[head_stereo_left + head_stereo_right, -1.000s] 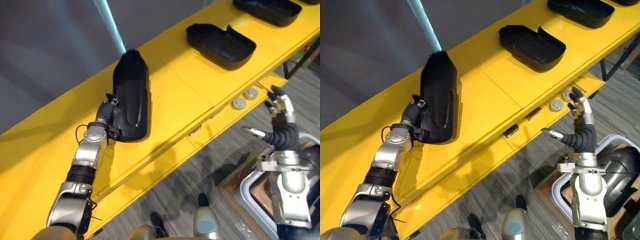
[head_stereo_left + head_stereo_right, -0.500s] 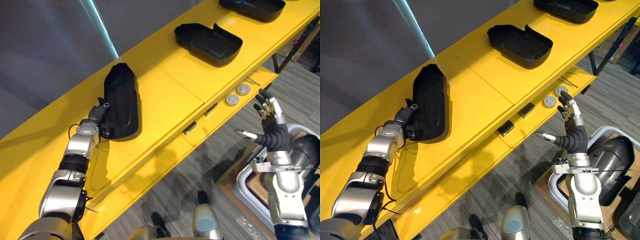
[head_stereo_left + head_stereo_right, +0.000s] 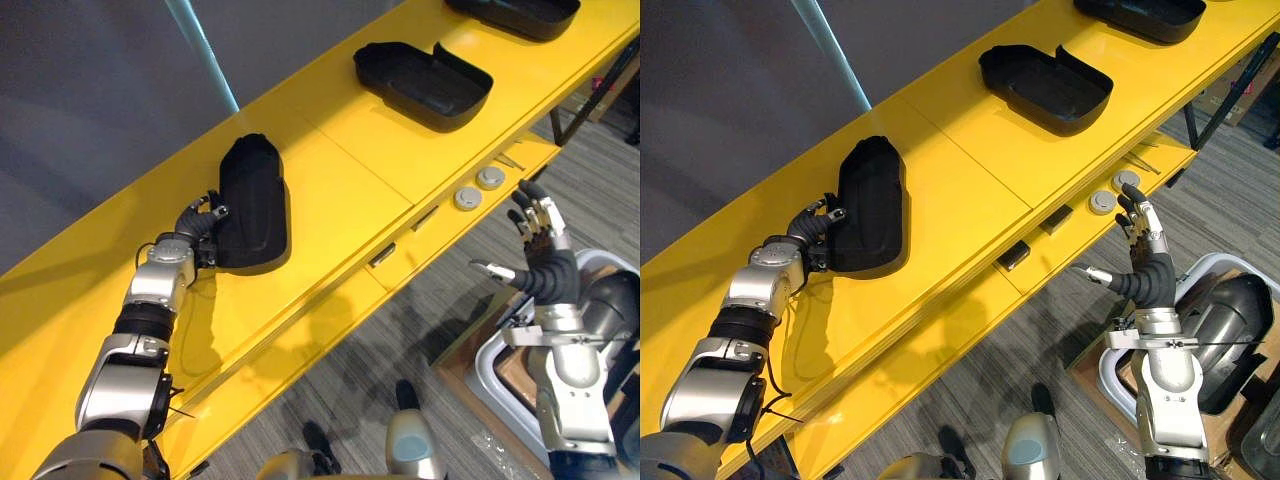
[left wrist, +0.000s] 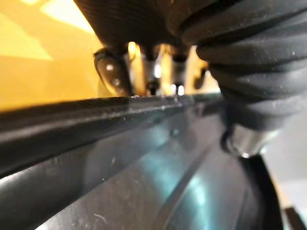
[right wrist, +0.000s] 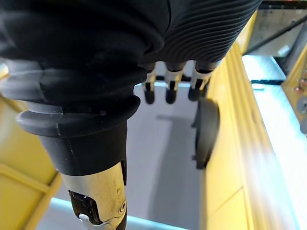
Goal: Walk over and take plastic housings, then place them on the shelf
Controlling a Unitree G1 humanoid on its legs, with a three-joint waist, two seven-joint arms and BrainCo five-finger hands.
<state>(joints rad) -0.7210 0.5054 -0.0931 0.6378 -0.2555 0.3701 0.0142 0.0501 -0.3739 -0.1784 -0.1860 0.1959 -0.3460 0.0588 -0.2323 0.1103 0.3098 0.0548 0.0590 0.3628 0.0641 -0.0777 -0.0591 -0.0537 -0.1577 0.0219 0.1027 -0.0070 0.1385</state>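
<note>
A long yellow shelf (image 3: 340,190) runs slantwise across the scene, with a lower yellow ledge along its front edge and grey carpet floor (image 3: 400,320) below. Three black plastic housings sit on the shelf. The nearest housing (image 3: 255,205) lies on the shelf towards its left part. A second ago it was raised and tipped up on its end, its top reaching over the shelf's back edge. Half a second ago it was lower, and now it rests down on the yellow surface. A second housing (image 3: 425,80) lies hollow side up, well apart to the right, and a third housing (image 3: 515,12) shows at the top edge. Both sit as they did before; the camera has shifted a little.

The left hand (image 3: 195,228) is at the near edge of the nearest housing. In the left wrist view its fingers (image 4: 111,72) reach over the dark rim and the thumb is on the near side, but the hand has opened and no longer pinches the rim.

The right hand (image 3: 540,245) is held up in the air by the front ledge, fingers straight and spread, thumb out, holding nothing, much as it was earlier.

Two round grey discs (image 3: 467,198) lie side by side on the ledge, near the right hand's fingertips.
</note>
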